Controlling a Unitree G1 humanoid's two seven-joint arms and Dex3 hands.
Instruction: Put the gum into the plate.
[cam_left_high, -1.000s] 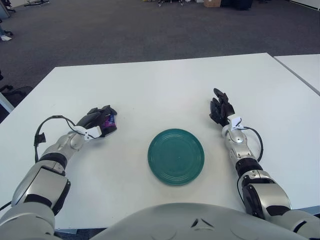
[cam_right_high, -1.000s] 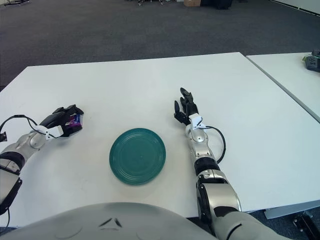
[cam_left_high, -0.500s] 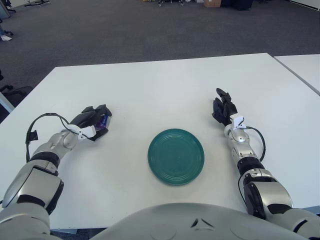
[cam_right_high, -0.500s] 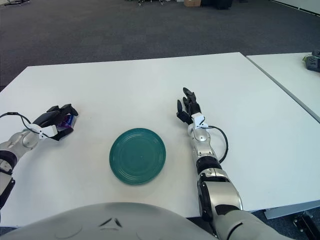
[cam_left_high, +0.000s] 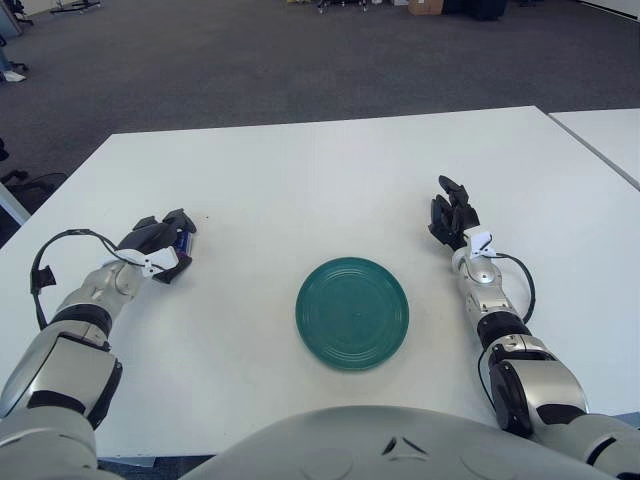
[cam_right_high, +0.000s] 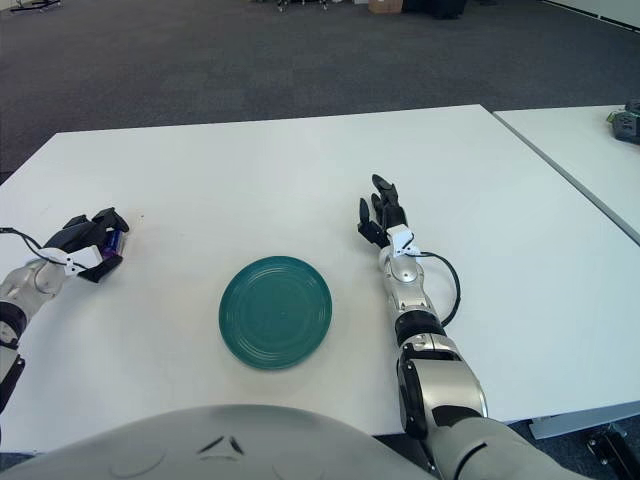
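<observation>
Left hand (cam_left_high: 160, 248) clasping the small purple gum pack (cam_left_high: 182, 243), well left of the empty round teal plate (cam_left_high: 352, 313); transfer pending; right hand (cam_left_high: 452, 215) spread, idle

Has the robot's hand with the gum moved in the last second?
Yes. The left hand, shut on the gum, has drifted left, farther from the green plate.

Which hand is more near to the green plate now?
Right. The right hand is just beyond the plate's right edge; the left hand, holding the gum, is farther off left.
</observation>
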